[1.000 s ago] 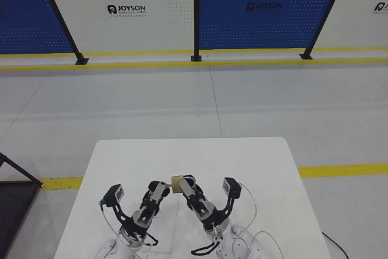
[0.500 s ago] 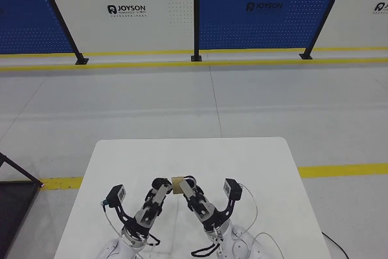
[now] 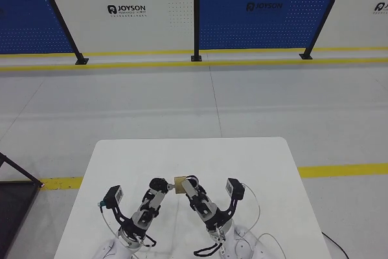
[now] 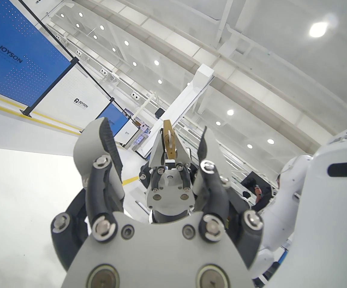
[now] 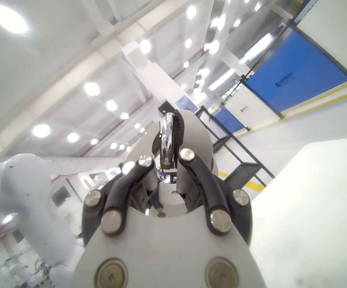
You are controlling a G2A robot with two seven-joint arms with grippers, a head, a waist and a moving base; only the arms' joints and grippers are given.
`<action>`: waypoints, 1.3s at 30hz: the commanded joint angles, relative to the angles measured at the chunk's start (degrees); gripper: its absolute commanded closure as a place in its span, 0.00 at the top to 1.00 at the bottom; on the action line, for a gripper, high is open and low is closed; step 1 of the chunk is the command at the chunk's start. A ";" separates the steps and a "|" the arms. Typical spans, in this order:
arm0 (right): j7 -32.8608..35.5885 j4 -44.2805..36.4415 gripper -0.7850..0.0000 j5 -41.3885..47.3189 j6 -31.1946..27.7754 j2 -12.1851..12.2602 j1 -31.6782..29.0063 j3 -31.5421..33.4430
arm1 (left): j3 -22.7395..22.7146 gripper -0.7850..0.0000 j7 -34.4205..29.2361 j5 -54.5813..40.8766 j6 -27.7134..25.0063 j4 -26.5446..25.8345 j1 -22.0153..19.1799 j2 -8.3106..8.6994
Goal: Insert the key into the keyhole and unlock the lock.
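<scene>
White hall w/ pale floor [image 3: 148,103], white counter [image 3: 258,162] right in front of the robot. Brass lock [image 3: 179,182] is held up over the counter's near half, approx. mid-width, btwn the two claws. Right claw [image 3: 184,186] is clamped on it: in the right wrist view its fingers [image 5: 191,133] squeeze the silver shackle from both sides, w/ the brass body beyond it. Left wrist view shows the lock's other end, a narrow brass face w/ the silver key sticking out of it, sticking out past the right claw's fingertips. Left claw [image 4: 154,134] faces that end head-on, near it but apart from it, jaws spread wide. Both claws tilt upward, w/ ceiling lights [image 4: 317,29] behind them in the wrist views. Both arms angle inward from the counter's near edge, so the claws point at each other tip to tip. Further out: yellow floor lines [image 3: 245,63], then a row of blue and white panels [image 3: 265,22] on black posts. Black frame [image 3: 6,169] stands on the floor off the counter's left side.
</scene>
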 commanded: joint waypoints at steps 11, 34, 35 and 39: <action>2.38 -0.34 0.00 0.56 1.27 0.03 -0.11 0.31 | 0.13 0.25 -0.91 0.14 0.15 -0.20 -0.05 -0.10; 2.88 -2.29 0.00 -2.97 4.37 0.23 -1.73 1.43 | -1.43 0.00 2.39 8.39 1.56 -0.03 -0.15 -0.58; 2.87 -2.46 0.00 -3.10 4.44 0.27 -1.88 1.56 | -1.63 0.00 3.14 9.67 1.88 -0.01 -0.13 -0.64; 3.47 -3.03 0.00 -3.03 4.42 0.47 -2.43 2.03 | -1.92 0.00 6.20 14.75 2.49 0.12 -0.08 -0.90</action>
